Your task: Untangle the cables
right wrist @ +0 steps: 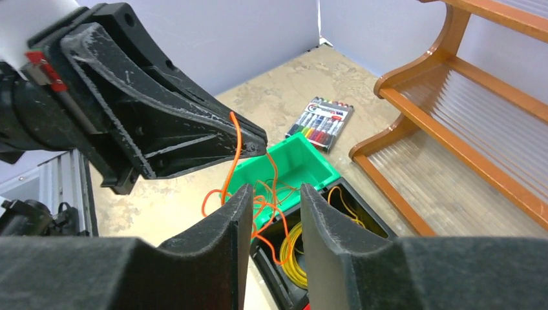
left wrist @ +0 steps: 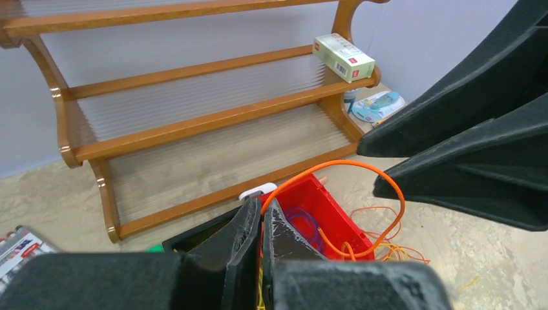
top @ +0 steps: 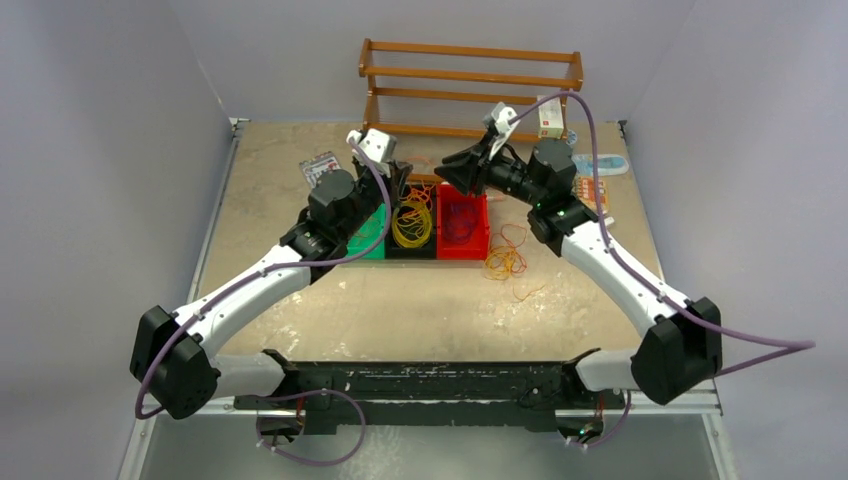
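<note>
The cables are fine orange, yellow and purple loops. My left gripper (left wrist: pixel 263 205) is shut on one orange cable (left wrist: pixel 362 166), which arcs right and hangs in the air above the bins. My right gripper (right wrist: pixel 276 192) is open just to the right of the left one, its fingers (left wrist: pixel 465 129) level with the arc. In the right wrist view the orange cable (right wrist: pixel 236 145) hangs from the left gripper (right wrist: pixel 258 139) over the green bin (right wrist: pixel 304 161). Yellow cables (top: pixel 411 225) fill the black bin (top: pixel 412 252). A loose tangle (top: pixel 505 262) lies right of the bins.
A wooden rack (top: pixel 470 75) stands at the back with a small box (left wrist: pixel 342 57) on a shelf. A marker pack (right wrist: pixel 321 121) lies left of the bins and a blue packet (top: pixel 600 163) lies at the right. Both grippers (top: pixel 402 178) (top: pixel 445 168) hover close together above the bins.
</note>
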You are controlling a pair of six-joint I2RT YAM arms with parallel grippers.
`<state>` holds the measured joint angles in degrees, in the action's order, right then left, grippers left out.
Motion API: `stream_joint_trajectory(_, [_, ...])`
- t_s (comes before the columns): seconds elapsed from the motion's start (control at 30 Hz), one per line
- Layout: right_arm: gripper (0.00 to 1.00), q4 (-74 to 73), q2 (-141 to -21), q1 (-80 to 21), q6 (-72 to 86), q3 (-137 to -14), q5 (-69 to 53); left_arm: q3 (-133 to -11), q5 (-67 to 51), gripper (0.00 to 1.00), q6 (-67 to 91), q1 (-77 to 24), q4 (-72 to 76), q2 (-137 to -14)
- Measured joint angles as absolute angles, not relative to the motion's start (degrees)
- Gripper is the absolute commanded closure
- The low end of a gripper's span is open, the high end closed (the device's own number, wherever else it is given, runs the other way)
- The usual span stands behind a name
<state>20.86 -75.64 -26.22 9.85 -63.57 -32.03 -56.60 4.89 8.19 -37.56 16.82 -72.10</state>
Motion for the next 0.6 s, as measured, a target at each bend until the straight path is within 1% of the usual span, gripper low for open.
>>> stream_joint_trajectory(0.13, [0.49,24.01,-78.78,-27.92,9.52,-63.26,-30.89,-56.62,7.25,1.0,8.56,-37.56,15.16,-72.1])
stream_joint_trajectory(0.23, [0.42,24.91,-79.94,-31.09,7.25,-63.24,-29.04,-56.77,10.63,1.0,9.15,-37.58,13.45,-72.1])
stream_joint_trajectory(0.4, [0.39,28.86,-80.27,-36.16,5.08,-61.28,-25.43,-56.88,17.43,1.0,10.28,-37.58,11.0,-71.75])
stream_joint_trajectory(0.6, [0.31,33.36,-80.23,-36.69,5.26,-57.36,-19.03,-56.9,23.75,1.0,11.22,-37.58,9.32,-70.61])
